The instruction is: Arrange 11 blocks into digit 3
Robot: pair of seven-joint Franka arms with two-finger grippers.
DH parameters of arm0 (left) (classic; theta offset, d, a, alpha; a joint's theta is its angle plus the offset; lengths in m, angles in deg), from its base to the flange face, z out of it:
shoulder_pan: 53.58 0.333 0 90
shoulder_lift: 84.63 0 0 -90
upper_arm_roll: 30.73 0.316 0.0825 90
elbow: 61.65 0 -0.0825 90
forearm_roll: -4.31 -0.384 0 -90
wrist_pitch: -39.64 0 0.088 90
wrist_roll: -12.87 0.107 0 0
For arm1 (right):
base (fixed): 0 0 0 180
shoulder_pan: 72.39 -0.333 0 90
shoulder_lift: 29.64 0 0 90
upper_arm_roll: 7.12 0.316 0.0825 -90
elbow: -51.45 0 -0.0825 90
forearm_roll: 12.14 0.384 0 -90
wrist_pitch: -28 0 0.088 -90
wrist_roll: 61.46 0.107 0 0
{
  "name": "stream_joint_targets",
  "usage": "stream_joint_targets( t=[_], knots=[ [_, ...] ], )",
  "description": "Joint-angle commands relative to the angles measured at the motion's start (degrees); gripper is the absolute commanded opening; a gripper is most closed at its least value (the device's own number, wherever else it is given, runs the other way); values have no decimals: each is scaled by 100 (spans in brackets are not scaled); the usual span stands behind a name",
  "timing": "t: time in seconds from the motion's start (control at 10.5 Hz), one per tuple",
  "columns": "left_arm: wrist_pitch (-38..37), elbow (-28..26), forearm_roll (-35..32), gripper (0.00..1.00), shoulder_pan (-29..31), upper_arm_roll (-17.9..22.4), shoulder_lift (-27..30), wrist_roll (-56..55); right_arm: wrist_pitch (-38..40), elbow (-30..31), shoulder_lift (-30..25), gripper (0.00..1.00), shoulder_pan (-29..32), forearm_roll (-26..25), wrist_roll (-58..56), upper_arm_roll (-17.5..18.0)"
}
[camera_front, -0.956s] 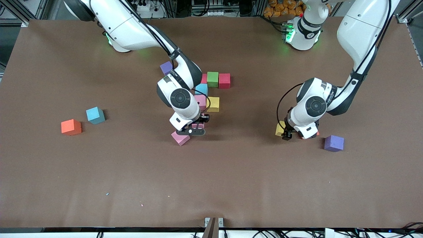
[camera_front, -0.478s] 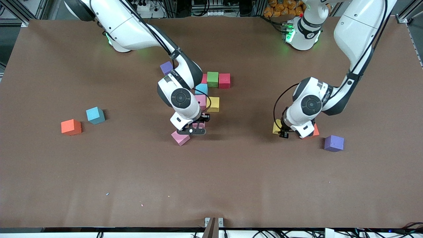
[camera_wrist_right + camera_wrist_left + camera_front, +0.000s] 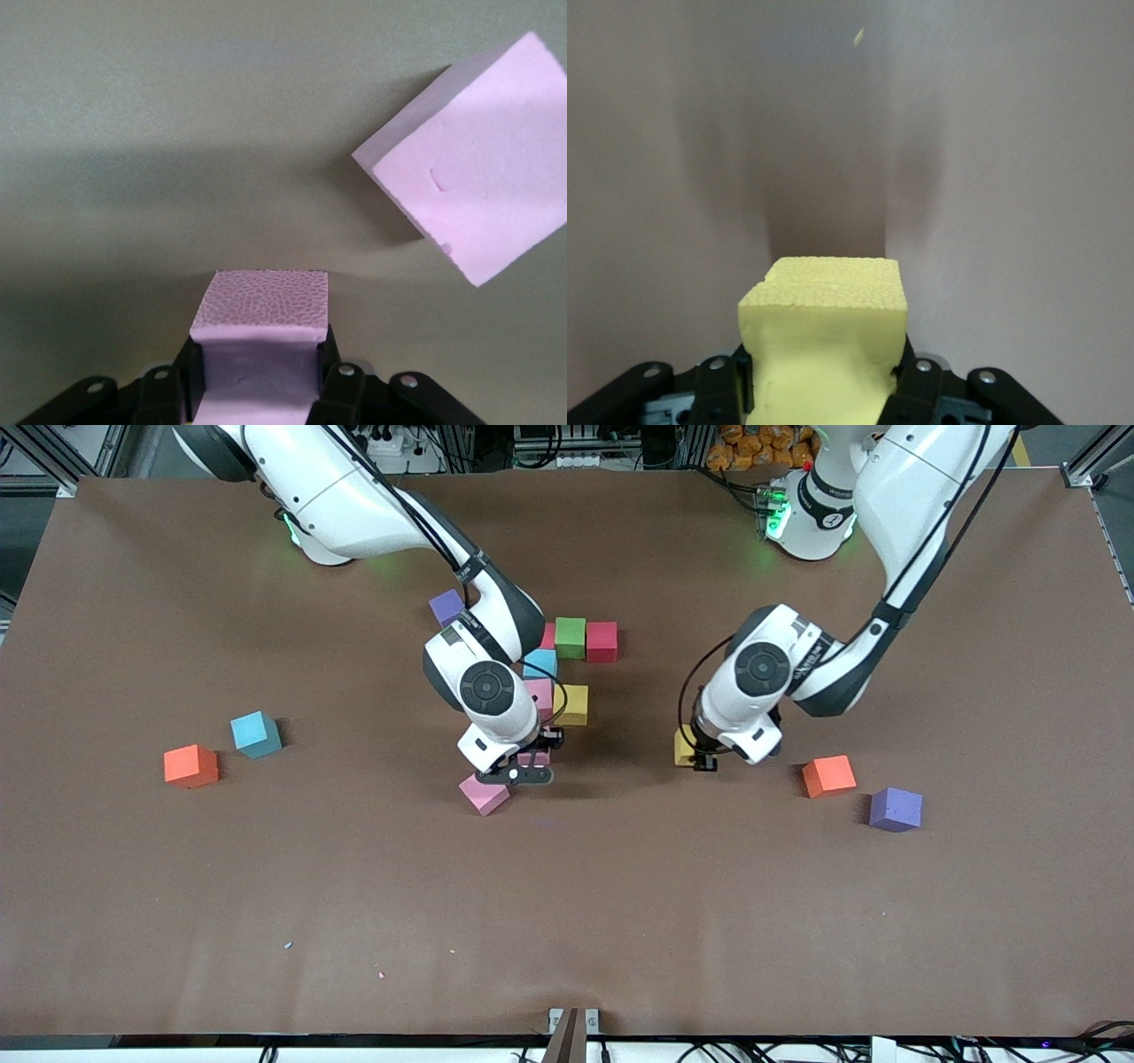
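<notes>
**Both grippers hold a block**

Front view: Your left gripper (image 3: 700,760) pinches a yellow block (image 3: 683,746) over bare table (image 3: 567,921). An orange block (image 3: 829,776) sits at about 4 o'clock from it, with a purple block (image 3: 896,809) just past that one. Your right gripper (image 3: 523,771) pinches a pink block (image 3: 533,759). A loose pink block (image 3: 484,794) lies right by it, at about 8 o'clock, turned at a slant. At 12 o'clock from that gripper you see the group: a pink, a yellow (image 3: 573,704), a light blue (image 3: 540,663), a green (image 3: 570,638) and a red block (image 3: 601,641). Toward the right arm's end sit a light blue block (image 3: 255,733) and an orange one (image 3: 190,766).

Left wrist view: The yellow block (image 3: 826,332) is squeezed between the fingers (image 3: 914,390).

Right wrist view: The fingers (image 3: 333,381) squeeze the pink block (image 3: 260,341). The loose pink block (image 3: 478,208) lies close by, not touching it.
</notes>
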Motion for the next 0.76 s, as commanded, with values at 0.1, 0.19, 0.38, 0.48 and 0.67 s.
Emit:
stream_joint_targets(
  t=[0.1,0.19,0.38,0.48,0.67],
  knots=[
    [5,-52,-119,20,-257,-276,74,-912,118,3,0,0,-41,84,-38,26],
    [32,-35,-146,20,-407,-258,57,-1018,118,11,0,0,-33,84,-55,35],
    [49,27,-155,20,-435,-267,-49,-1054,118,73,-18,0,-33,84,-195,79],
    [50,18,-155,20,-505,-267,-67,-1089,118,82,-27,0,-24,84,-205,79],
    [93,79,-146,20,-707,-249,-163,-1098,118,108,-35,0,-24,84,-205,88]
  ],
)
